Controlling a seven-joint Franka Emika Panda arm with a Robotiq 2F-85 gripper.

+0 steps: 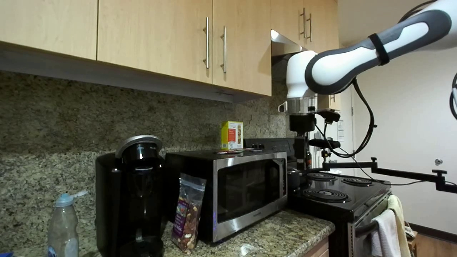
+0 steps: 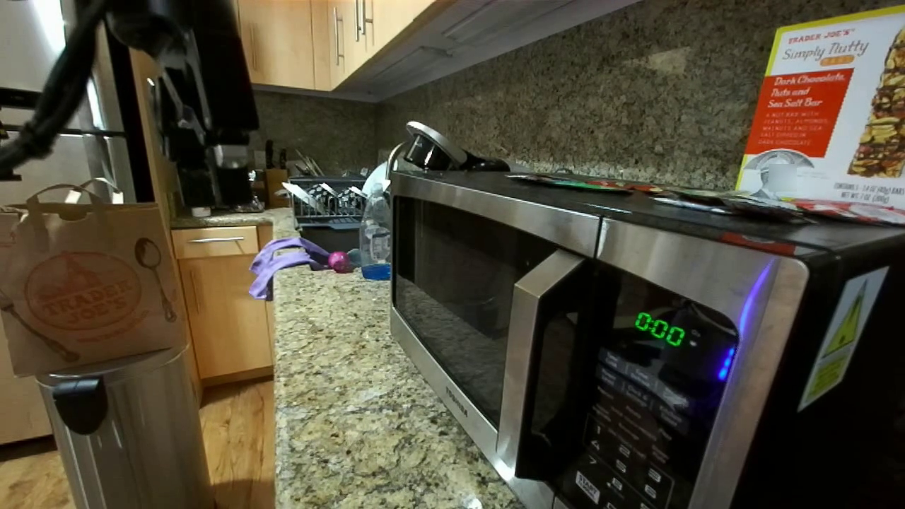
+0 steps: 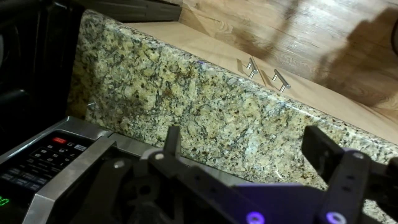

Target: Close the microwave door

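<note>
One nut bag [image 1: 187, 216] leans beside the microwave [image 1: 246, 191].

Microwave door [image 1: 248, 189] closed, gripper [image 1: 301, 166] pointing down

In an exterior view we see the black coffee maker [image 1: 123, 200] beside the microwave [image 1: 228, 162], with a tilted bag of nut mix [image 1: 187, 219] standing between them. We spot a yellow box [image 1: 232, 135] upright on the microwave and coil burners [image 1: 326, 195] on the stove [image 1: 360, 198].
</note>
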